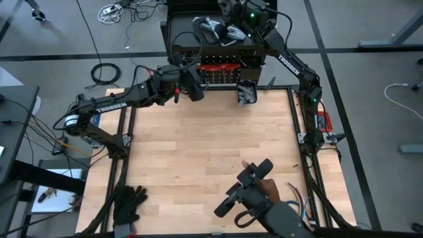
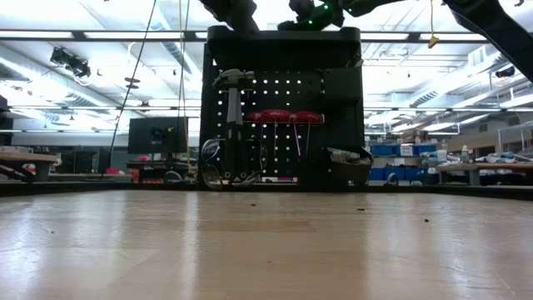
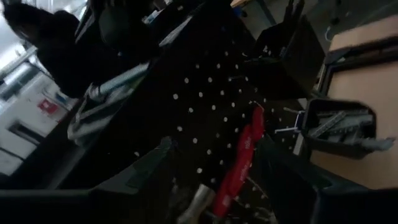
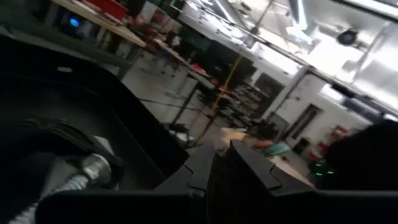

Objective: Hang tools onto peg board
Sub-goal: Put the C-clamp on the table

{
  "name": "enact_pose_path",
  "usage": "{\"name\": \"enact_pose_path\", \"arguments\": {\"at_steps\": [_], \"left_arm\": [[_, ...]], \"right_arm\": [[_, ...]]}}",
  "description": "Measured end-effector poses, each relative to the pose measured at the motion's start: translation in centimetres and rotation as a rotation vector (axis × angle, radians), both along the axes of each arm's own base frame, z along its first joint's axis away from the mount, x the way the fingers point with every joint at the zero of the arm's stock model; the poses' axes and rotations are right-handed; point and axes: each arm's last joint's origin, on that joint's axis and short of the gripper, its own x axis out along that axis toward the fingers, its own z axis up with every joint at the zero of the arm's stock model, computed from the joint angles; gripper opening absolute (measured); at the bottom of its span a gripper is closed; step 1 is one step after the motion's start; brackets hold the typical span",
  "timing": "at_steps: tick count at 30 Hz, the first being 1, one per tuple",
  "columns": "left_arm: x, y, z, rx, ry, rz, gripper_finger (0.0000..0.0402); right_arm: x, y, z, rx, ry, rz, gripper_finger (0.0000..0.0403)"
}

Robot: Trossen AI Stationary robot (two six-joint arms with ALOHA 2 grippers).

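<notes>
**Left gripper open at the peg board, right gripper over its top**

Left gripper point(image 1: 191, 86) hovers at the upper front edge of the peg board point(image 2: 333, 92), released: in its wrist view the two fingers stand well apart, with the perforated panel and a red-handled tool point(image 3: 239, 165) showing between them, and nothing is clamped. Over the back of the board, the right gripper point(image 1: 229, 30) is close to some grey metal tools point(image 1: 210, 28) lying on top; it is nearly closed.

The board stands upright at the far edge of the wooden table point(image 1: 198, 145). A hammer point(image 2: 232, 92) hangs on its left part, head up. Beside it, a row of red-handled tools point(image 2: 283, 117) hangs from hooks. Low on the right side sits a small black bin point(image 2: 348, 167) with grey metal pieces sticking out. A pair of clear safety glasses hangs at the board's lower left corner.

At the near edge of the table, a person's hand point(image 1: 268, 188) holds a black device, well apart from both arms. Black gloves point(image 1: 129, 203) lie at the near left corner.
</notes>
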Motion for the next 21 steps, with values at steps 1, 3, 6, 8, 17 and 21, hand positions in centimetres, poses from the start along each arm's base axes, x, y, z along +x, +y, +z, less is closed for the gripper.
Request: {"name": "enact_pose_path", "arguments": {"at_steps": [1,3,6,8,17,21], "left_arm": [[0.0,0.0,0.0,0.019,0.018,-0.004,0.0224],[0.0,0.0,0.4,0.071,0.037,-0.013,0.0224],[-0.1,0.1,1.2,0.156,0.05,-0.02,0.0224],[-0.3,0.3,2.0,0.193,0.068,-0.022,0.0224],[-1.3,1.2,3.6,0.184,0.09,0.007,0.0224],[-1.5,1.2,3.8,0.182,0.105,0.039,0.0224]], "right_arm": [[0.0,0.1,0.1,0.005,-0.003,0.015,0.006],[-0.1,0.2,0.2,0.012,-0.011,0.024,0.0059],[-0.3,0.7,0.7,0.002,-0.004,0.035,0.0059],[-0.2,1.0,0.8,0.007,-0.003,0.063,0.0059],[0.2,1.8,1.2,0.019,-0.054,0.114,0.0059],[-0.1,1.9,2.4,-0.046,-0.157,0.031,0.0059]]}}
